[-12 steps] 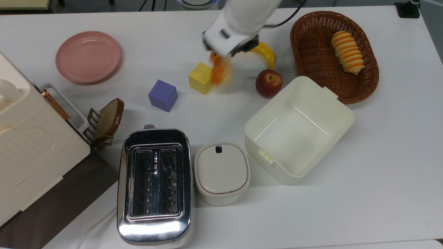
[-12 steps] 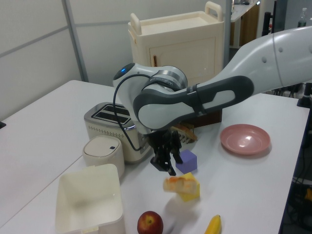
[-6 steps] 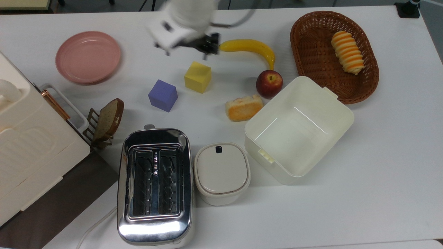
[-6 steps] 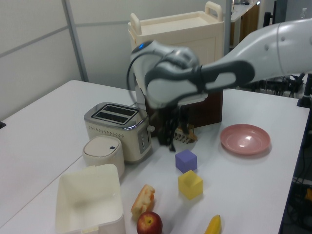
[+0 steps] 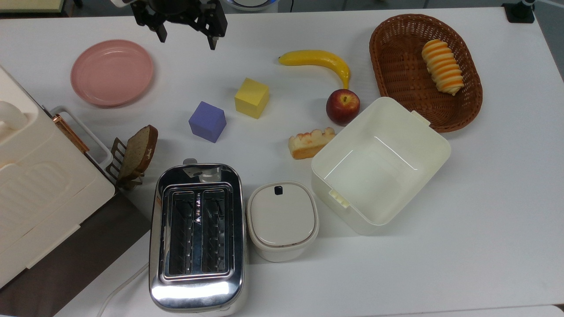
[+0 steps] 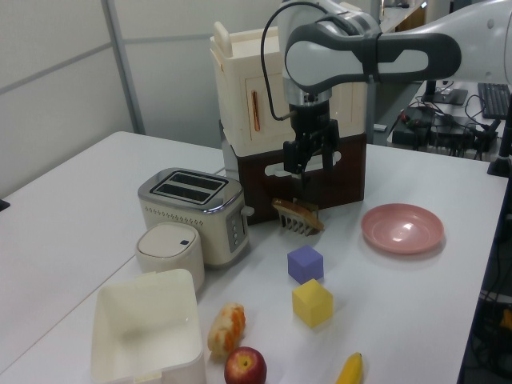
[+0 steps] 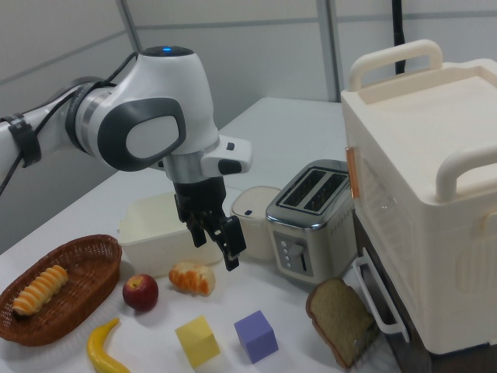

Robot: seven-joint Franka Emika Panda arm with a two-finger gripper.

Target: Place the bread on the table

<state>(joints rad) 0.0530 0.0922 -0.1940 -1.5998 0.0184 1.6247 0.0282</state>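
Observation:
The bread point(image 5: 310, 143), a short cream bun with orange-brown ridges, lies on the white table point(image 5: 484, 220) between the apple point(image 5: 343, 105) and the open cream box point(image 5: 381, 165), touching the box's wall. In the left view the bread point(image 6: 226, 328) rests just behind the apple, and in the right view the bread point(image 7: 192, 277) sits in front of the box. My gripper point(image 5: 187, 37) hangs open and empty high above the table's far edge, well to the top view's left of the bread. The same gripper point(image 6: 312, 164) point(image 7: 217, 245) holds nothing.
A banana point(image 5: 317, 59), yellow cube point(image 5: 251, 97) and purple cube point(image 5: 207, 121) lie mid-table. A wicker basket point(image 5: 396, 88) holds a spiral roll point(image 5: 442, 66). Pink plate point(image 5: 112, 72), toaster point(image 5: 197, 235), lidded pot point(image 5: 283, 220), toast slice point(image 5: 139, 152) and cream cabinet point(image 5: 39, 185) stand around.
The bread left the gripper, dropped by the yellow cube and came to rest against the cream box. The gripper rose and swung to the top view's left, open.

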